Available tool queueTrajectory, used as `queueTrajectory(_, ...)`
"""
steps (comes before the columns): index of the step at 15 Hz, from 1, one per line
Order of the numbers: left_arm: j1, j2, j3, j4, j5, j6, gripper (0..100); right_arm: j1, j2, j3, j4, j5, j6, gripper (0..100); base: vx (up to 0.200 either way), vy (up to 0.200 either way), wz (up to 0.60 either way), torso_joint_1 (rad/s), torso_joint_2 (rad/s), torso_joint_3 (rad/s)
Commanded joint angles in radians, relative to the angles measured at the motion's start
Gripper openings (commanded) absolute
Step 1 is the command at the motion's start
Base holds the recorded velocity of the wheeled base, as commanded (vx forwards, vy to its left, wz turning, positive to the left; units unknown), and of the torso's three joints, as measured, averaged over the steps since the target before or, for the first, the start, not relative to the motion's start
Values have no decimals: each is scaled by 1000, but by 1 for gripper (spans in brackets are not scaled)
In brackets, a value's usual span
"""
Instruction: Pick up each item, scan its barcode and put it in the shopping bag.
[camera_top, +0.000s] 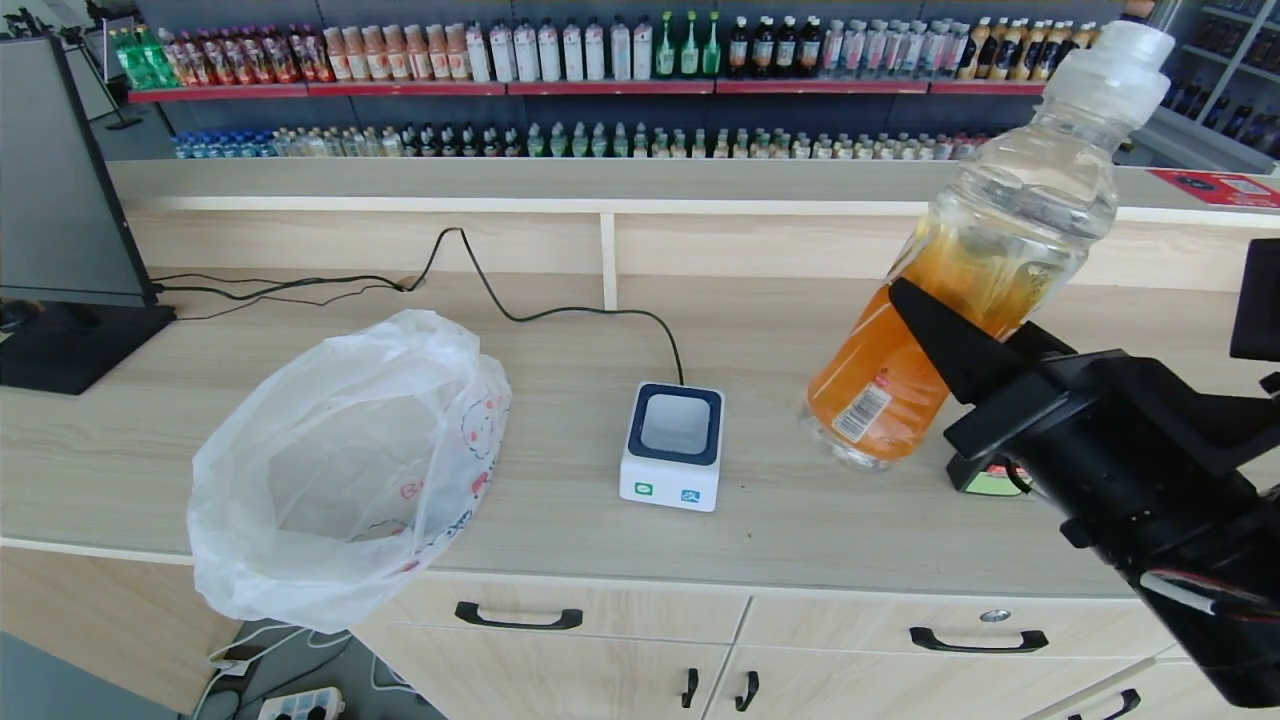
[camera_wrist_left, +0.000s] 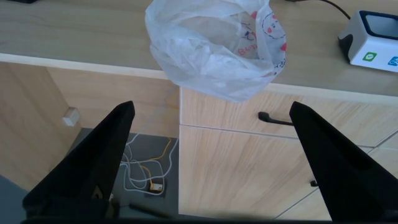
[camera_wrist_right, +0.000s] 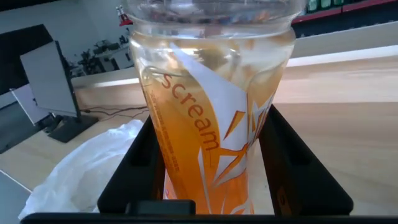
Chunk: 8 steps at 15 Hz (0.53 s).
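Observation:
My right gripper (camera_top: 950, 345) is shut on an orange drink bottle (camera_top: 965, 265) with a white cap, held tilted in the air above the counter, to the right of the scanner. The bottle's barcode label faces up and back toward me. In the right wrist view the bottle (camera_wrist_right: 211, 130) sits between the black fingers (camera_wrist_right: 140, 168). The white barcode scanner (camera_top: 673, 444) with a dark blue window frame rests mid-counter. A white plastic shopping bag (camera_top: 345, 470) stands with its mouth gaping on the counter's left front edge. My left gripper (camera_wrist_left: 211, 162) hangs open above counter level, in front of the cabinet under the bag (camera_wrist_left: 217, 46).
A small green and red item (camera_top: 990, 480) lies on the counter behind my right gripper. A dark monitor (camera_top: 60, 200) stands at the far left, with cables running to the scanner. Drink shelves line the back wall. Cabinet drawers (camera_top: 520, 615) sit under the wooden counter (camera_top: 780, 520).

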<state>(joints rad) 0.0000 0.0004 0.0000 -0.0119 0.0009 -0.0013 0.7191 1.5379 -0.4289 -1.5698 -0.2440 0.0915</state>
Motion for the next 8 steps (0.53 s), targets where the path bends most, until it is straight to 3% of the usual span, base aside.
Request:
queueTrajectory(1,-2,0,0,0,1,0,100,83,-25,6,-1,5,30,0,0,0,0,0,0,0)
queueTrajectory(6,0,0,0,0,1,0,100,237,-53,-39,-1,17,85,0,0,0,0,0,0,0)
queueTrajectory(8,-2,0,0,0,1,0,100,250,-67,-48,-1,49,116,0,0,0,0,0,0,0)
